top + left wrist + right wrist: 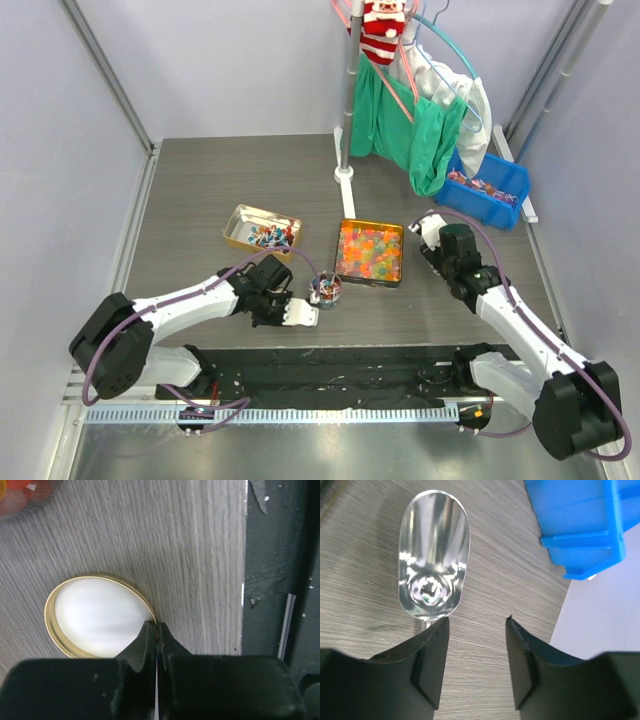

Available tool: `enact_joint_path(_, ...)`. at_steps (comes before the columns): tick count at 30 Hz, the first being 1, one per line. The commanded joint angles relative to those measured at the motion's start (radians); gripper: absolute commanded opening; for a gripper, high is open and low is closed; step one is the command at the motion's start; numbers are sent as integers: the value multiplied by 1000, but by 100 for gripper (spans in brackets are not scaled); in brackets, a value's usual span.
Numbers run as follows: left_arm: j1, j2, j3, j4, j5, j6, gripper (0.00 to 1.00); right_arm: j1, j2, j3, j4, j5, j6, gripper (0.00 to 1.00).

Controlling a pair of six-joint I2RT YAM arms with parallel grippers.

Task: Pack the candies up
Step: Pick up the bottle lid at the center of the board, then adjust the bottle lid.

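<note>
Low and left of centre in the top view, the L claw (300, 313) has its fingers pinched shut on the rim of a round lid (100, 615), gold edge w/ a pale white inside. In the L wrist view the tips meet at the lid's right edge, over the grey wood table (200, 190). Can't tell if the lid lies flat or is a bit raised. Just up and right of that claw stands a small jar (326, 290) w/ candies (325, 289) inside, red/blue/white wraps. The jar's edge also shows in the upper-left corner of the L wrist view.

Mid frame, left of centre: a gold tin (240, 222) w/ more candies heaped toward its right end. At centre is a square tin (368, 284) full of orange/yellow/green jelly pieces (370, 250).

Right of that tin is the R claw (430, 232), jaws apart, gripping nothing. In the R wrist view a shiny metal scoop (434, 565) lies on the table ahead, bowl at upper left. Its near end is by the left-hand finger, not between the jaws.

Upper right: a blue bin (478, 208) w/ more candies. Top centre: a rack pole (346, 120) w/ green cloth (400, 125) hanging.
</note>
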Motion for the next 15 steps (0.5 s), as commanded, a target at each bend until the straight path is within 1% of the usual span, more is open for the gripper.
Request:
enact_joint_path(1, -5, -51, 67, -128, 39, -24, 0, -1, -103, 75, -33, -80, -5, 62)
enact_joint_path(2, -5, -74, 125, -192, 49, -24, 0, -4, -119, 104, -50, -127, -14, 64)
enact_joint_path(4, -5, -125, 192, -263, 74, -24, 0, -4, -160, 138, -112, -183, -25, 69)
enact_joint_path(5, -5, -134, 237, -355, 101, -23, 0, -2, -172, 183, -141, -250, -34, 70)
enact_joint_path(6, 1, -131, 324, -400, 115, -18, 0, -1, -186, 207, -203, -284, -63, 71)
enact_joint_path(7, 7, -120, 380, -461, 128, -2, 0, -1, -217, 228, -232, -321, -79, 73)
enact_joint_path(8, 16, -111, 426, -515, 172, 6, 0, -1, -240, 271, -260, -380, -100, 75)
enact_joint_path(9, 27, -94, 522, -625, 200, 18, 0, 1, -257, 292, -313, -469, -138, 75)
enact_joint_path(10, 42, -68, 564, -674, 232, 28, 0, 4, -301, 312, -339, -526, -165, 78)
enact_joint_path(11, 45, -50, 601, -720, 259, 55, 0, 5, -309, 369, -369, -577, -188, 79)
enact_joint_path(12, 48, -33, 642, -806, 308, 65, 0, 10, -305, 410, -439, -664, -202, 79)
enact_joint_path(13, 48, 8, 705, -840, 327, 72, 0, 21, -286, 453, -465, -700, -211, 79)
enact_joint_path(14, 51, 28, 739, -875, 348, 91, 0, 25, -263, 516, -485, -732, -219, 80)
enact_joint_path(15, 53, 53, 767, -944, 396, 103, 0, 32, -259, 538, -494, -793, -223, 80)
